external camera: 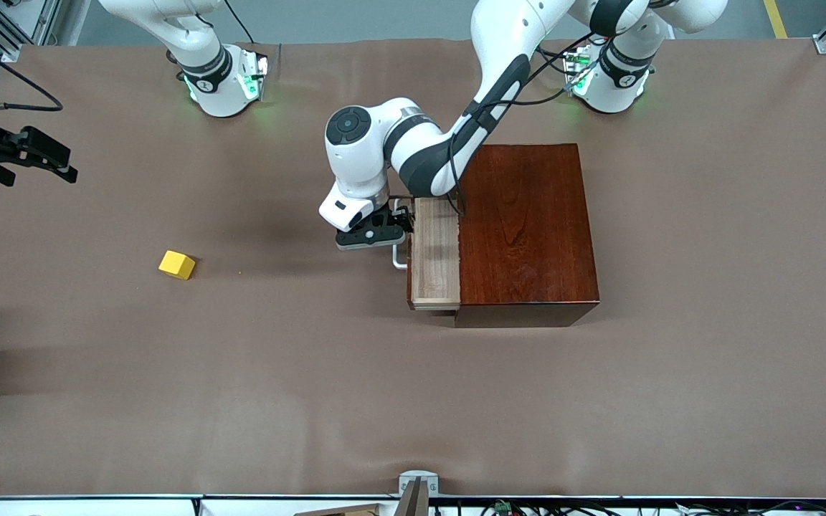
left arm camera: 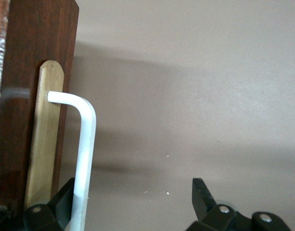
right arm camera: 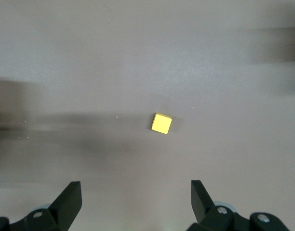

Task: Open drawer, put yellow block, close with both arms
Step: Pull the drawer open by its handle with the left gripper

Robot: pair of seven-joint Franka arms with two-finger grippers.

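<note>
Two claws are mine, and both stand spread with nothing in them. My left claw [external camera: 373, 233] sits at the drawer [external camera: 436, 251] front; in the left wrist view its fingers [left arm camera: 60, 204] straddle the white handle [left arm camera: 85, 144], one finger just beside the bar, the other well apart from it, so the handle is not clamped. The drawer itself juts partway out of the mahogany box [external camera: 528, 229], its pale tray showing a bare floor. I judge the opening step nearly done or done: the gap looks wide enough to take the block.

My right claw [external camera: 29, 154] hangs in the air toward the right arm's end of the counter [external camera: 413, 401], well apart from the drawer. Its wrist view looks straight down on the yellow block [right arm camera: 161, 123], which lies between the lines of the two spread fingers [right arm camera: 70, 199].

The yellow block [external camera: 177, 264] rests on the bare counter, well apart from the drawer, toward the right arm's end and slightly nearer the front camera than the handle.

Next, I judge, the right claw must drop straight onto the block, pinch it, and carry it over the tray, while the left claw clears the handle.
</note>
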